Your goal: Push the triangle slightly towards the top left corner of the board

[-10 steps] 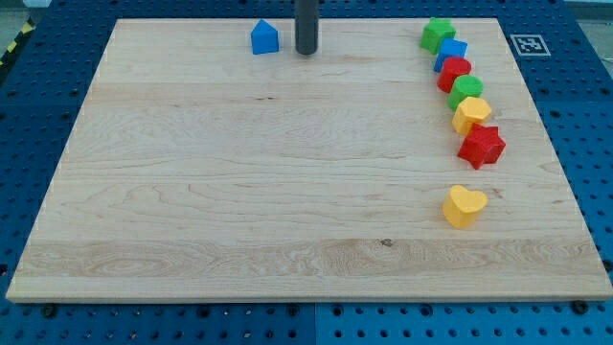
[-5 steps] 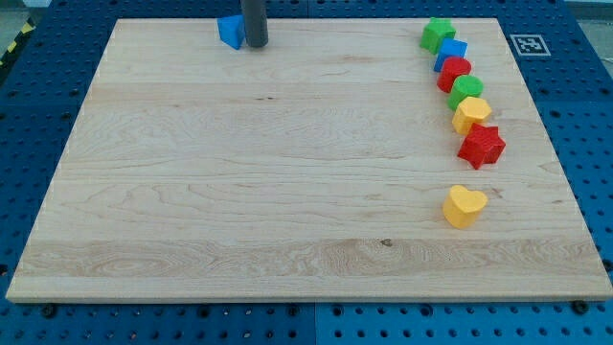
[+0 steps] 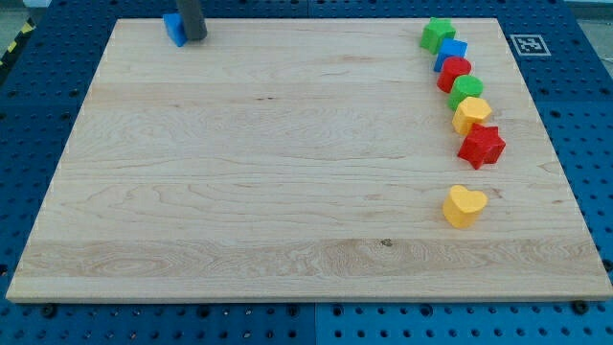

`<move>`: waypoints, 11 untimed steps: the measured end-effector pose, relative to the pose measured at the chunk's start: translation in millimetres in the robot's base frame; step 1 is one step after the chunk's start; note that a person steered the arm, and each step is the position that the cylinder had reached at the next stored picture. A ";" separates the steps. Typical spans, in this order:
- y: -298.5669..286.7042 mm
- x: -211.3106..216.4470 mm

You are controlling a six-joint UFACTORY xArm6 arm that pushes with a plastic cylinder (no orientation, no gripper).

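My tip (image 3: pixel 194 38) sits farther toward the view's left along the tabletop's (image 3: pixel 287 192) top edge than before, and the blue triangle (image 3: pixel 173 28) touching it has slid left too.

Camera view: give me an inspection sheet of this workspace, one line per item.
Surface: pale wooden board, lying on a blue perforated table.
Job's things: blue triangle block at the board's top edge, near the top left corner.
Clutter: a chain down the view's right: green block, blue block, red block, second green block, yellow block, red star; a yellow heart sits apart below them.
Hand: none fitted; my tip is against the triangle's right side.
Cables: nothing seen.
Surroundings: a black-and-white marker tag off the board's top right corner; yellow-black tape at the view's left edge.
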State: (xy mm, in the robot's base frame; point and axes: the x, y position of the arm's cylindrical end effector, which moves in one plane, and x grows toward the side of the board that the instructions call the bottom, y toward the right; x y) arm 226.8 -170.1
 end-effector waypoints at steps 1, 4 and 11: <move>-1.5 -0.9; -28.9 -0.9; 71.8 122.0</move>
